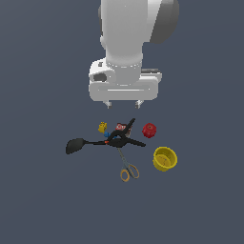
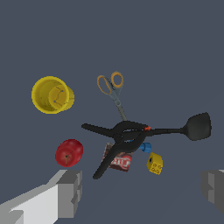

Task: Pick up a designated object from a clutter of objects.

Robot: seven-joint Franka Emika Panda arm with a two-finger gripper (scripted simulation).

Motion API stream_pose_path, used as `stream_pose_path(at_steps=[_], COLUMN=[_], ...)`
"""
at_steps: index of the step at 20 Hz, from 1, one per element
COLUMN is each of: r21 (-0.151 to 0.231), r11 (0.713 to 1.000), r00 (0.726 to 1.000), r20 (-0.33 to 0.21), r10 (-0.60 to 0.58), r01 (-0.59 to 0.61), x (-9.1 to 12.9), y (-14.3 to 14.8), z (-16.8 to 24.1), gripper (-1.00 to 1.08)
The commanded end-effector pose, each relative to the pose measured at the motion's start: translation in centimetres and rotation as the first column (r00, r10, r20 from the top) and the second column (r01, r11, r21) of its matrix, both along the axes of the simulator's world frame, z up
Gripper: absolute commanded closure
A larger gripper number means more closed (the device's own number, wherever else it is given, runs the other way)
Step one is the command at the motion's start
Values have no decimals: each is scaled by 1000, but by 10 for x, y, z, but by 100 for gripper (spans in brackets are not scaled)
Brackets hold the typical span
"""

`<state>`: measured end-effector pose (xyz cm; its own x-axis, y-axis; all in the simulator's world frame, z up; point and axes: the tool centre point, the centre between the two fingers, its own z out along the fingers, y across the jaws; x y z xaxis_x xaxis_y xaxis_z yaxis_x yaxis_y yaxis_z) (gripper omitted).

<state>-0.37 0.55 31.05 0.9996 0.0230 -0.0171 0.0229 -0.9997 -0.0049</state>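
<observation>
we hover claw (image 1: 124,103) wide, empty above clamp (image 2: 118,142) | spatula (image 2: 197,126) handle pinned under clamp, only head free

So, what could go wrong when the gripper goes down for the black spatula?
The black clamp lies across the spatula handle, so a grasp near the middle could catch the clamp too or drag it. The scissors blades also reach into that crossing. The open gripper hangs above the pile's centre, not over the free oval head.
</observation>
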Motion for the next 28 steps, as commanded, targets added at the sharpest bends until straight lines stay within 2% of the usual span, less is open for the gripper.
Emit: stream_pose_path(at_steps=[1, 9, 16, 23, 28], r21=[0, 3, 6, 17, 29], r11=[1000, 1000, 1000, 996, 978], r00=[1000, 999, 999, 995, 978], r20=[0, 40, 40, 36, 29], r10=[0, 23, 6, -90, -209], r01=[0, -23, -6, 90, 208], x=[0, 9, 10, 13, 17], y=[0, 3, 1, -8, -19], z=[0, 15, 12, -7, -31], gripper=[-92, -92, -92, -92, -92])
